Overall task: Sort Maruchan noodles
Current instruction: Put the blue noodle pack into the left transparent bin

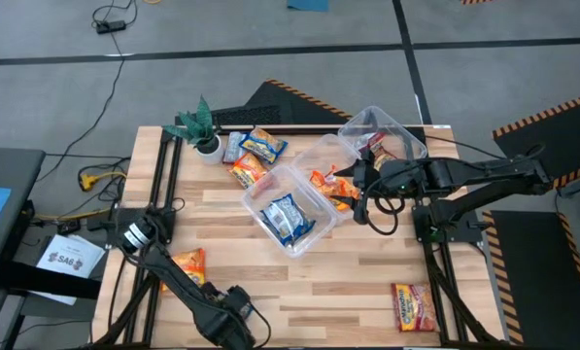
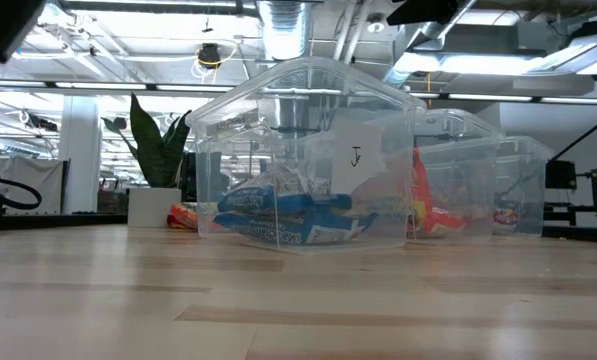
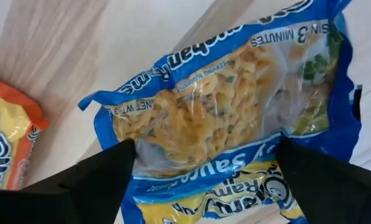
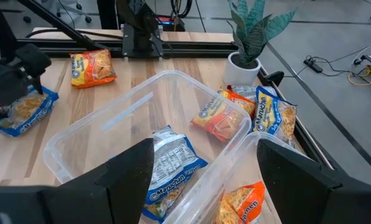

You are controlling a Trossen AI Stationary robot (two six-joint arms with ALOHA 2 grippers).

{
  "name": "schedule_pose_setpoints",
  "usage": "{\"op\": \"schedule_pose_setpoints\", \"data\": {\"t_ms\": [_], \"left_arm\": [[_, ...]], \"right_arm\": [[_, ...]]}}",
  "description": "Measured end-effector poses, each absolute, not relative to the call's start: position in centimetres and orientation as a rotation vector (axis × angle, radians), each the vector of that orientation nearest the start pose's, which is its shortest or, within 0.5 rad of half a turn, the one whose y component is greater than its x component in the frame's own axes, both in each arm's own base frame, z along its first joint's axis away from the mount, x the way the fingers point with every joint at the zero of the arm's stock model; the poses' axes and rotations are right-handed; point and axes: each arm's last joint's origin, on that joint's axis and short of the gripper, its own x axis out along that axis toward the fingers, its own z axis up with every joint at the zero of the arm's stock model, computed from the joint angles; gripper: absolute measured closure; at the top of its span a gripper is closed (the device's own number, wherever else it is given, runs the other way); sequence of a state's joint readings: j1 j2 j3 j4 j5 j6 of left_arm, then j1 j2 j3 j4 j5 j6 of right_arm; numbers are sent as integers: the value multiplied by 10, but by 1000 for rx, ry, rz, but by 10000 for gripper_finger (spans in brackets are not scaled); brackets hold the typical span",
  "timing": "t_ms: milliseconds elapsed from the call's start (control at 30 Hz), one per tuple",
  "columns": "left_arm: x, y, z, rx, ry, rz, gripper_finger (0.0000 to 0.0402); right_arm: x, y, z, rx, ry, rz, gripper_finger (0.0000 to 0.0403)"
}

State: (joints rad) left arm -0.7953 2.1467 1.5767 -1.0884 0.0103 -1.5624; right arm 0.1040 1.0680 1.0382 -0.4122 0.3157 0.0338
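My left gripper [image 3: 204,186] hangs low over the near edge of the table, fingers spread wide on either side of a blue-and-yellow packet [image 3: 229,106] that lies flat on the wood beneath them; I have not closed on it. An orange packet [image 3: 5,149] lies just beside it.

This packet looks light, thin and crinkly, with a brittle noodle block inside loose film. I judge the film will be slippery and will buckle, so I would pinch across the short width at the middle, where the block gives the fingers something firm, and squeeze gently to avoid cracking it. The sealed ends are floppy and a poor hold.

My right gripper [image 4: 204,180] hovers over the tubs at the far middle of the table, fingers apart and empty. Below it the near clear tub [image 1: 304,199] already holds blue packets [image 1: 288,219], and the middle tub [image 1: 321,154] holds orange ones [image 1: 328,183]. A third tub [image 1: 392,126] stands tilted behind.

More packets [image 1: 255,156] lie loose beside the potted plant [image 1: 202,126], and a dark red packet [image 1: 414,306] sits alone at the near right.
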Motion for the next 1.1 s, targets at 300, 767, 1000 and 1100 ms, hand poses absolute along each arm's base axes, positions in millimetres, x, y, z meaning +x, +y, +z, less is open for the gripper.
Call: {"op": "schedule_pose_setpoints", "data": {"t_ms": [300, 767, 1000, 1100], "left_arm": [[275, -280, 138, -475, 1563, 675, 46], [282, -272, 155, -302, 1662, 708, 365], [310, -265, 229, -150, 1550, 531, 365], [317, -258, 258, -89, 1428, 443, 365]], "right_arm": [[225, 15, 346, -60, 435, -215, 97], [225, 15, 346, -58, 436, -216, 97], [225, 15, 346, -58, 432, -216, 97], [225, 15, 346, -58, 432, -215, 97]]}}
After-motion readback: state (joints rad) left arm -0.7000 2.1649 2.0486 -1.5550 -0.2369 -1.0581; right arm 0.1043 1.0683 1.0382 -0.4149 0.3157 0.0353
